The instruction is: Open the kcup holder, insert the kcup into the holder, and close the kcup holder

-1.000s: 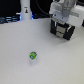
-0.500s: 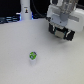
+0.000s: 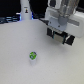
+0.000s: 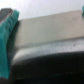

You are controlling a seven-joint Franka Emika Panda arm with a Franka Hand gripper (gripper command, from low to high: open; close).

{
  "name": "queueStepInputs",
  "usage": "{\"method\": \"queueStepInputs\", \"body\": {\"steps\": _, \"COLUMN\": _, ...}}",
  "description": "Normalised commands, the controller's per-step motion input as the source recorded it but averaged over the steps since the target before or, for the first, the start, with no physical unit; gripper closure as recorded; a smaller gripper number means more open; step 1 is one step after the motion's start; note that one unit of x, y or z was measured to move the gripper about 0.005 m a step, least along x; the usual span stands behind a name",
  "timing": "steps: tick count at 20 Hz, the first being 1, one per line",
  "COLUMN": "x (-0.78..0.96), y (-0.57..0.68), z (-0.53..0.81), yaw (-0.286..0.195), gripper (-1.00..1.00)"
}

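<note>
The kcup [image 3: 33, 55], a tiny pod with a bright green top, stands alone on the white table toward the exterior view's left. No kcup holder is in view; the black parts at the exterior view's upper right are my gripper's own. My gripper [image 3: 60, 31] is above bare table, far from the kcup. The wrist view shows the close, blurred dark-grey body of my gripper and one teal finger [image 4: 6, 35] at its edge. A sliver of the other finger shows at the top-right corner, far from the first, so the jaws look open.
A slim white bottle-like post [image 3: 24, 9] stands at the back on the exterior view's left. The white table [image 3: 20, 67] spreads around the kcup. A dark background runs along the far edge.
</note>
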Motion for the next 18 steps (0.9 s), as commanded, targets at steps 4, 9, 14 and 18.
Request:
{"method": "queueStepInputs", "body": {"steps": 4, "x": 0.89, "y": -0.31, "z": 0.24, "yaw": -0.07, "gripper": 1.0}}
{"method": "queueStepInputs", "body": {"steps": 9, "x": 0.48, "y": -0.11, "z": 0.25, "yaw": -0.068, "gripper": -1.0}}
{"method": "queueStepInputs", "body": {"steps": 14, "x": 0.38, "y": -0.34, "z": 0.29, "yaw": -0.152, "gripper": -1.0}}
{"method": "queueStepInputs", "body": {"steps": 18, "x": 0.37, "y": -0.51, "z": 0.29, "yaw": -0.196, "gripper": -1.0}}
